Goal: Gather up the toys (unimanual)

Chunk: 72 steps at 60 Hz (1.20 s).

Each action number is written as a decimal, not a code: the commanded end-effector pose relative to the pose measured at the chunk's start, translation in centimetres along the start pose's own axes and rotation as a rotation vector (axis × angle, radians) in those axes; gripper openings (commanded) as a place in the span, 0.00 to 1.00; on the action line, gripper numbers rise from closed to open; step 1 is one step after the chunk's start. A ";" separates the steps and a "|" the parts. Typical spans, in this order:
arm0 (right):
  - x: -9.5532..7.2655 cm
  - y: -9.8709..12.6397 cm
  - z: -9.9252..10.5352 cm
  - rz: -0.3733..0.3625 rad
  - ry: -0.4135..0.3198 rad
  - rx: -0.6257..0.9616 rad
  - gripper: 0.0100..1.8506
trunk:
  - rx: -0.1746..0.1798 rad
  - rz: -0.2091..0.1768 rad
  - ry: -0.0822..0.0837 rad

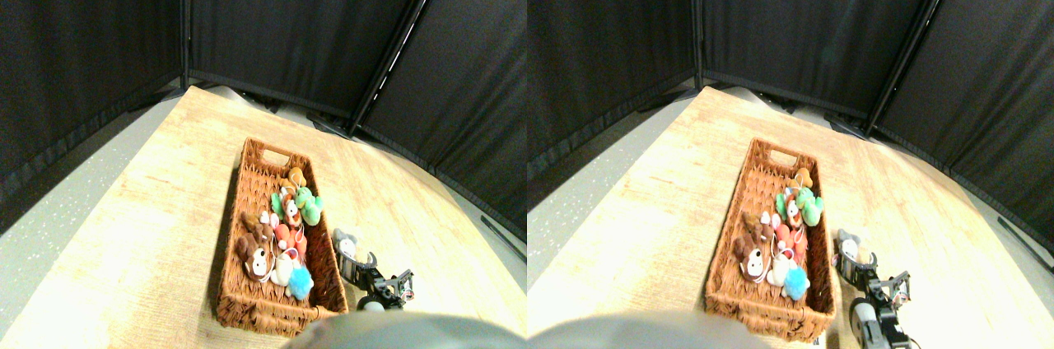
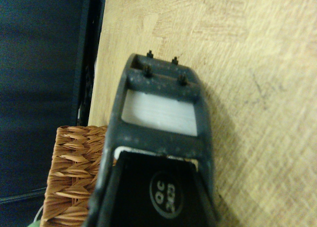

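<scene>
Reaching low beside the basket (image 1: 247, 300) — gripper (image 1: 350, 257) at grey toy (image 1: 344, 242)

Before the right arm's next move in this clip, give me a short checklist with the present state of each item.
1. Grey toy outside the basket, on the table: not ok, still to collect.
2. Right end effector at the grey toy: ok.
3. Grip on the toy: cannot tell.
4. Other toys, such as the green toy and blue toy, in the basket: ok.
5. Basket flat on the table: ok.
</scene>
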<state>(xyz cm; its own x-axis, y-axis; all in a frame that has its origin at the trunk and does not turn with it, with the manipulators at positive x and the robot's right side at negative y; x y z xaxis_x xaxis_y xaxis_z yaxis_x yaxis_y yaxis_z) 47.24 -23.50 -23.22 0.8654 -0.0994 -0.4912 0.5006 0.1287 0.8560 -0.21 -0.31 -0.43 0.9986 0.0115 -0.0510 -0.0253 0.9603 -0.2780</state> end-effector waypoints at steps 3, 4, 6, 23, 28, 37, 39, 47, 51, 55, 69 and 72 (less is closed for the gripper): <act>0.6 0.5 0.3 0.047 -0.010 0.004 0.37 | -0.022 0.019 0.011; 0.6 0.5 0.3 0.043 -0.013 0.010 0.37 | -0.022 0.019 0.011; 0.7 0.4 0.3 0.041 -0.011 0.012 0.37 | -0.022 0.019 0.011; 1.5 0.3 -0.4 0.016 0.008 0.029 0.35 | -0.024 0.025 0.012; 1.6 0.5 -1.1 0.013 0.029 0.041 0.31 | -0.021 0.027 0.015; 0.7 1.6 -1.9 0.018 0.051 0.014 0.33 | -0.023 0.027 0.013; 0.3 2.1 -1.9 0.042 0.056 -0.005 0.34 | -0.024 0.026 0.014; 0.5 3.0 -2.0 0.080 0.078 0.015 0.34 | -0.026 0.023 0.014; 0.8 3.1 -2.2 0.076 0.074 0.016 0.34 | -0.025 0.023 0.015; 1.1 3.0 -2.5 0.058 0.058 0.027 0.38 | -0.025 0.023 0.016; 2.1 2.3 -2.4 0.032 0.027 0.020 0.36 | -0.024 0.025 0.019; 2.1 2.3 -2.4 0.026 0.022 0.026 0.36 | -0.022 0.023 0.021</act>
<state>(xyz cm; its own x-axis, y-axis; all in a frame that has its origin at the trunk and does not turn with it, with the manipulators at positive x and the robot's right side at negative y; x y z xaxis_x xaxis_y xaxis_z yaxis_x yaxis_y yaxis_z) 49.99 -20.97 -22.93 0.8704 -0.0611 -0.4885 0.4923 0.1144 0.8629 -0.35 -0.39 -0.42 0.9984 0.0185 -0.0530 -0.0327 0.9587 -0.2824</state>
